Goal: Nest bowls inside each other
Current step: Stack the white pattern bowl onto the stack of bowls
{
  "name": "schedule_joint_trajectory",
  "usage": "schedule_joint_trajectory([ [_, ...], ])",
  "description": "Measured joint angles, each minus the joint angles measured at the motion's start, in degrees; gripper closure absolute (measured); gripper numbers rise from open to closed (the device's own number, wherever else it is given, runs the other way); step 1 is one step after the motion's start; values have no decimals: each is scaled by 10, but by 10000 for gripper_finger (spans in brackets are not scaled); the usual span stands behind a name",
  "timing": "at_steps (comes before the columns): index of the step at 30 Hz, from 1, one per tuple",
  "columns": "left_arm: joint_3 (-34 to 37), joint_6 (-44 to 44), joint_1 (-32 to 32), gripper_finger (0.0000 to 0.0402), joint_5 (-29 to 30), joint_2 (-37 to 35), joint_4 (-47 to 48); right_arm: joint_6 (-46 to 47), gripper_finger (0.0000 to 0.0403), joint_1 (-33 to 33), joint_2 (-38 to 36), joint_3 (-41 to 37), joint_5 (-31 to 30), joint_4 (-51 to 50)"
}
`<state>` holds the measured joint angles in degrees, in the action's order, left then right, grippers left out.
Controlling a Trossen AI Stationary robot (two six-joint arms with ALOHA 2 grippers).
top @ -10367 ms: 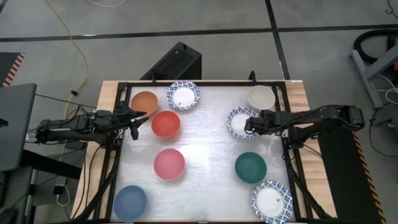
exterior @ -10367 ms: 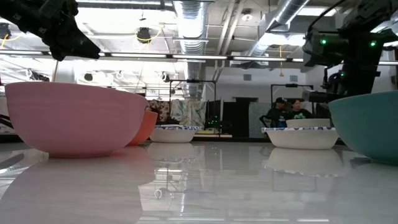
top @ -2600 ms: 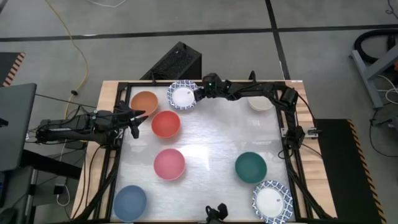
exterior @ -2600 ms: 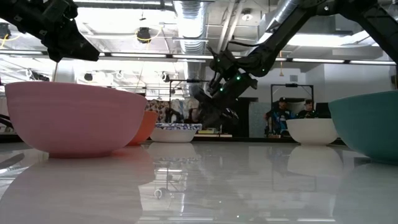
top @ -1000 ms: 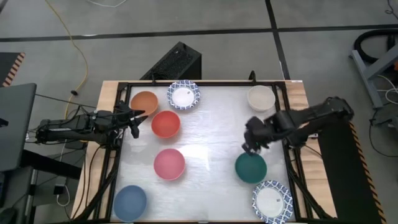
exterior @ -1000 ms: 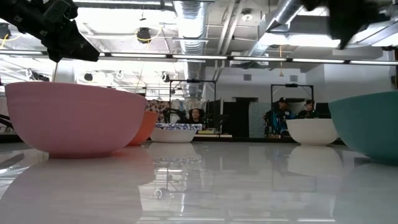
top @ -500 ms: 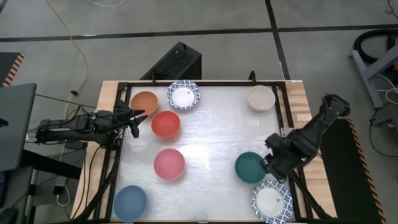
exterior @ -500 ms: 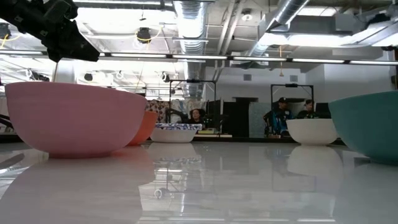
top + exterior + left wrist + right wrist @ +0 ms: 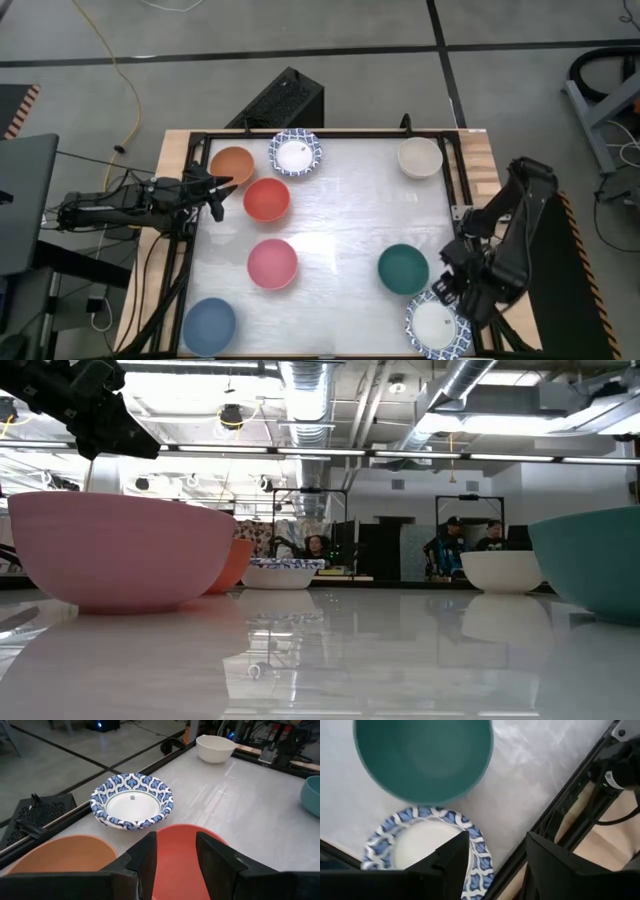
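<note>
The blue-patterned bowl (image 9: 437, 325) at the table's near right corner sits close to the table edge, with the dark green bowl (image 9: 403, 269) just beside it, up and to the left. The right gripper (image 9: 452, 291) hangs over the patterned bowl's far rim, jaws spread and empty; in the right wrist view both fingers straddle that rim with the green bowl beyond.

A second blue-patterned bowl (image 9: 294, 153) stands at the far edge, left of centre, the cream bowl (image 9: 420, 157) at the far right. The orange bowl (image 9: 232, 166) and red bowl (image 9: 266, 199) sit close together at the far left, the pink bowl (image 9: 272, 264) toward the middle, and the blue bowl (image 9: 209, 325) at the near left corner. The left gripper (image 9: 218, 192) waits between the orange and red bowls, fingers parted and holding nothing.

The likeliest trouble lies at the near right corner. A descent slightly off the rim could press down on the flared edge and tip the bowl, or push it toward the frame rail (image 9: 474, 290) close by on the right. A wide swing could also nudge the green bowl. Open room lies in the table's centre (image 9: 340, 230), well apart from every bowl, so lifting toward the middle looks safest.
</note>
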<state>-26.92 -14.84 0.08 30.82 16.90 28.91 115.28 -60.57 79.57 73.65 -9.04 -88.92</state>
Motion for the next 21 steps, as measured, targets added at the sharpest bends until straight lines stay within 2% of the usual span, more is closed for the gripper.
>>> schedule_joint_trajectory([
  [10, 0, -9, 0, 275, 2, 0, 0, -40, 187, -14, 67, 0, 2, 68],
  [14, 0, -9, 0, 275, 3, 0, 0, -75, 187, -13, 75, 0, 4, 97],
  [21, 0, -9, 0, 275, 3, 0, 1, -136, 199, -3, 76, 0, 43, 97],
])
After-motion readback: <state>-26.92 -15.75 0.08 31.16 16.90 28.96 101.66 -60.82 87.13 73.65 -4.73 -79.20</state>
